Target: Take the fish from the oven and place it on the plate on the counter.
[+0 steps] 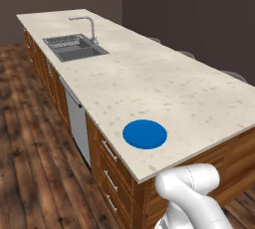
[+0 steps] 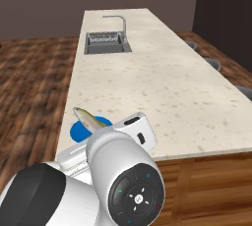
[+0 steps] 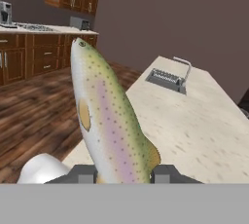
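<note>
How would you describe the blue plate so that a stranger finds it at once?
Look at the long island counter with the beige speckled top and the steel sink at its far end. The plate lies at the near end, close to the edge above the drawers. It is flat, round and bright blue.

The arm hides part of the plate in the right base view; the fish's tail seems cut off below.
</note>
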